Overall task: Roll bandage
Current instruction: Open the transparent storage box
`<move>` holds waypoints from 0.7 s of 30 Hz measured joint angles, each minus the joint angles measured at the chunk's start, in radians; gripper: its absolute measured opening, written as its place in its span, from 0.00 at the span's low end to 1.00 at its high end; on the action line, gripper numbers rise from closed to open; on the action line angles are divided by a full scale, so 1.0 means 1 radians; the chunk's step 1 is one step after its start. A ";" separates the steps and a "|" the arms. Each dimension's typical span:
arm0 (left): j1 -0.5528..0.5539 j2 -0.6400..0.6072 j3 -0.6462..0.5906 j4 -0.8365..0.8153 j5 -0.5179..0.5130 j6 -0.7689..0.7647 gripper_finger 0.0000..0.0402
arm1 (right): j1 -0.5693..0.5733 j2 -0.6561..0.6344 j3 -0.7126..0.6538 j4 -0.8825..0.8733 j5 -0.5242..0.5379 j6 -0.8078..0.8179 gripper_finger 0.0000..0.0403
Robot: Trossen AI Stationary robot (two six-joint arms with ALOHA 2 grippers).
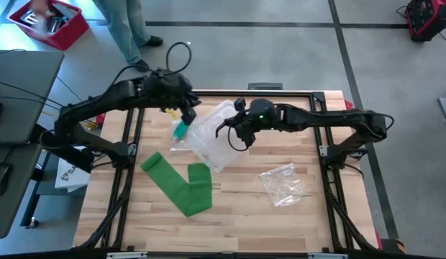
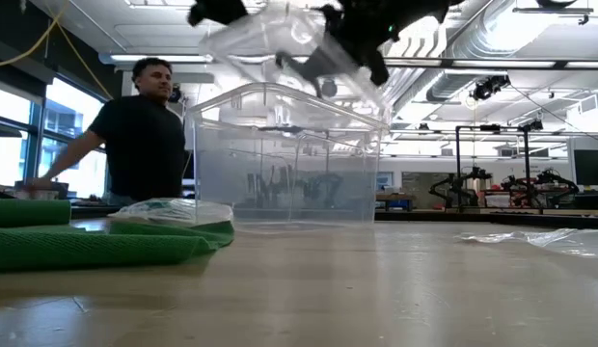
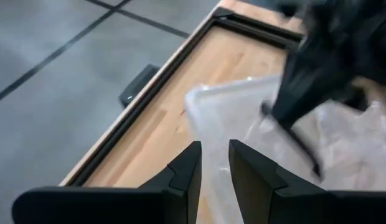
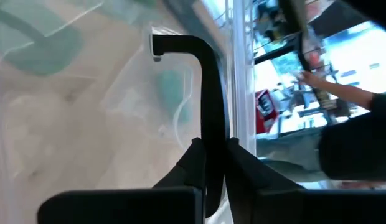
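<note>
A green bandage (image 1: 181, 183) lies unrolled in a V on the table's near left; it also shows in the low view (image 2: 77, 246). A clear plastic box (image 2: 280, 164) stands mid-table. Its clear lid (image 2: 280, 48) is tilted above it. My left gripper (image 1: 187, 114) is at the lid's far left corner, fingers nearly shut. My right gripper (image 1: 234, 133) is at the lid's right side, shut. Neither gripper is near the bandage. My left gripper (image 3: 215, 168) has nothing in the narrow gap between its two fingers, near a corner of the lid. The lid is lifted clear of the box and tilted. My right gripper (image 4: 215, 162) pinches a thin black bent bar (image 4: 211, 93) beside the lid's clear edge (image 4: 231, 93). The fingers lie along the bar. What the bar belongs to I cannot tell.
A clear bag with a teal item (image 1: 180, 132) lies left of the box, beside the bandage's end. A crumpled clear bag (image 1: 282, 184) lies near right. A person (image 2: 140, 135) stands beyond the table's far left. A red bin (image 1: 49, 21) sits off the table.
</note>
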 joint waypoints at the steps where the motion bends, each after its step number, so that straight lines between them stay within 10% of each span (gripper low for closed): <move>1: -0.005 -0.014 0.000 -0.015 -0.023 -0.009 0.19 | 0.000 -0.018 0.000 0.001 0.013 0.007 0.05; 12: -0.108 -0.082 -0.003 -0.133 -0.192 -0.073 0.19 | -0.117 -0.248 0.003 -0.167 0.270 0.157 0.05; 21: -0.179 -0.048 -0.003 -0.160 -0.281 -0.073 0.19 | -0.563 -0.257 -0.057 -0.406 0.069 0.407 0.05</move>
